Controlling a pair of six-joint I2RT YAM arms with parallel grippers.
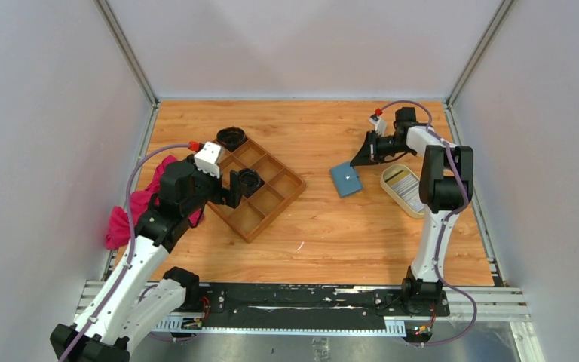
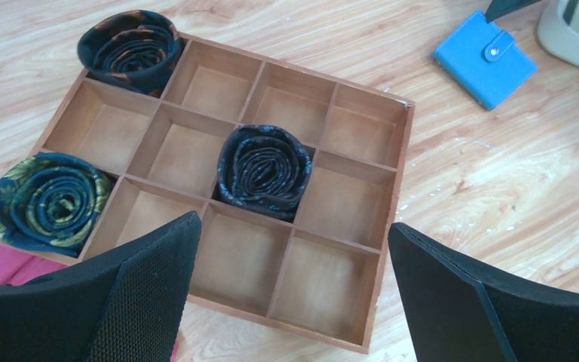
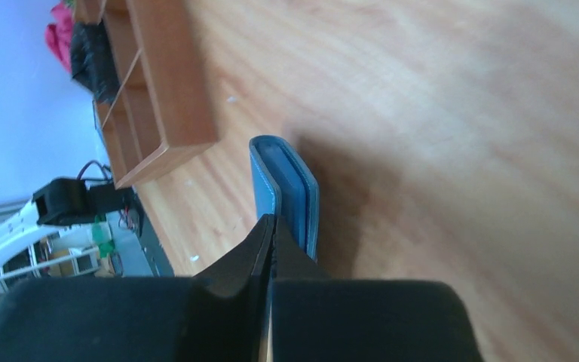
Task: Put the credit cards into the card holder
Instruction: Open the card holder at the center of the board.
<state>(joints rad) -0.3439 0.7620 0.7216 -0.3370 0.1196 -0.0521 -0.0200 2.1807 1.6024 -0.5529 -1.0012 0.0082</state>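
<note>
Though snapped shut, card holder (image 1: 345,179): cream tray (image 1: 384,179) w/ cards (image 1: 403,183) at 3 o'clock.
R fingers (image 3: 234,279): closed, at its edge.
L fingers (image 2: 121,302): apart over wooden tray (image 2: 324,283).

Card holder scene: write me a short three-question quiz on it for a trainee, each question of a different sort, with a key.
1. True or false: the card holder is held folded shut above the table.
2. How many rolled ties sit in the wooden tray in the left wrist view? A) two B) three C) five
3. Fill in the gap: the right pincer is ___, with its tips at the card holder's edge.
Key: 1 true; 2 B; 3 shut.
</note>
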